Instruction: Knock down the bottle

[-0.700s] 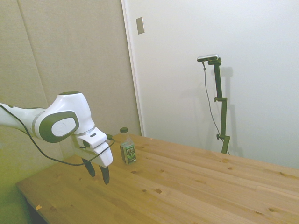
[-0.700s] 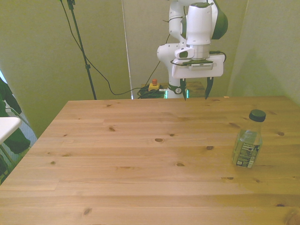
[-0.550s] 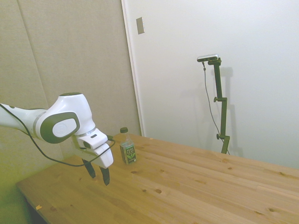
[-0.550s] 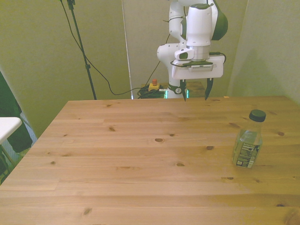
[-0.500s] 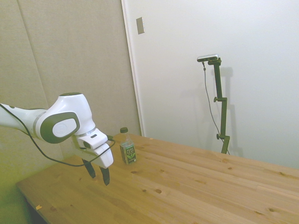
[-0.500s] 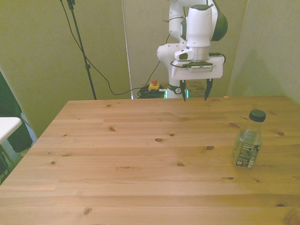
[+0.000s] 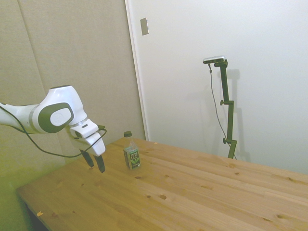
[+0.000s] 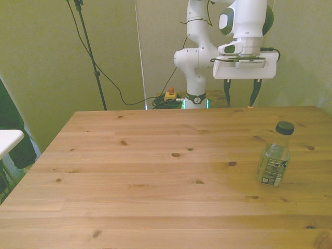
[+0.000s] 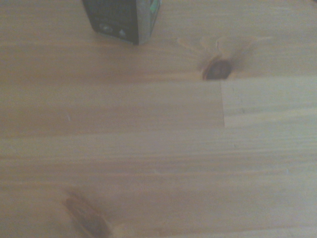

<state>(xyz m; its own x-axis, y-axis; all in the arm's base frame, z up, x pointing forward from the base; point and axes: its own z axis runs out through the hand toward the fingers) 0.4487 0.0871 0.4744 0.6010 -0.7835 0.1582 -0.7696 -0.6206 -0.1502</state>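
The bottle (image 8: 274,154) stands upright on the worktop (image 8: 155,176), nearer the camera than the hand (image 8: 240,98) in the front view. The hand hangs above the far edge, fingers apart, holding nothing.

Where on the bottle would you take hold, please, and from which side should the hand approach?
Grip the bottle around its labelled body, below the dark cap. It stands upright and alone on the table, narrow enough for the open hand. Coming down from behind it, on the robot's side, looks simplest, since the hand hangs there above the table's far edge.
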